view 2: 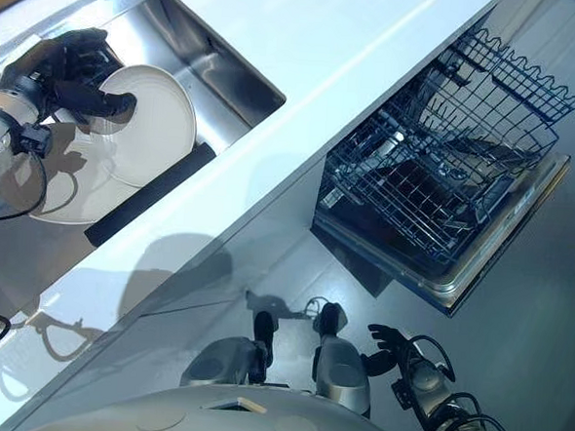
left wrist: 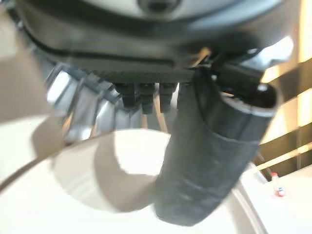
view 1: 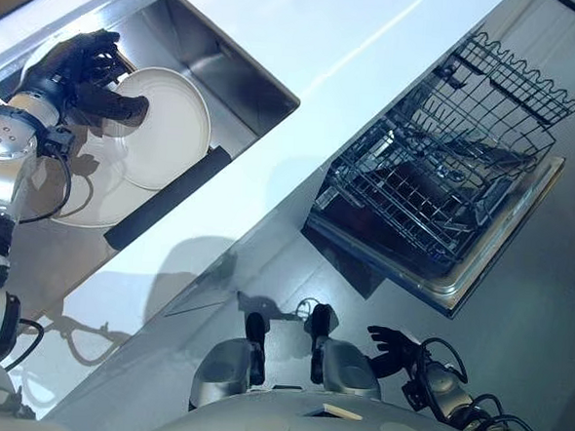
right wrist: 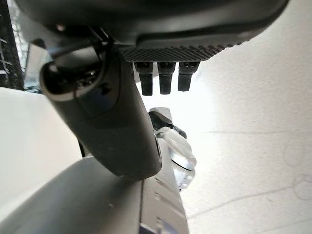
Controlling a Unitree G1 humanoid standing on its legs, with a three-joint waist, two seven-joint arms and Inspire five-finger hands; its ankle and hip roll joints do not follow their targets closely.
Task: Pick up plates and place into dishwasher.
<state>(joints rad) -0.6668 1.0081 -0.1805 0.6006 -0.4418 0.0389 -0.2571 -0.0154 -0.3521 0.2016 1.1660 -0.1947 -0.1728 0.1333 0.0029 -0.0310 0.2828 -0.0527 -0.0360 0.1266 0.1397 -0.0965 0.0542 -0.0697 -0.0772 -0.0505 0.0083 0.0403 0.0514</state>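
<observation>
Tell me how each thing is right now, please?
Top plate: tilted up in the sink, close to the left hand.
Lower plate: lying flat beneath it.
Left hand: open at the top plate.
Right hand: down low, holding nothing, fingers relaxed.
Dishwasher rack: pulled out, no plates in it.
Sink: holds two plates.

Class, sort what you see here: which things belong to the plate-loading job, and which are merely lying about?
Job: upper white plate close to the left hand; second plate beneath; sink; dishwasher rack; right hand, idle.

Lying about: dark mat in the sink; white counter.
</observation>
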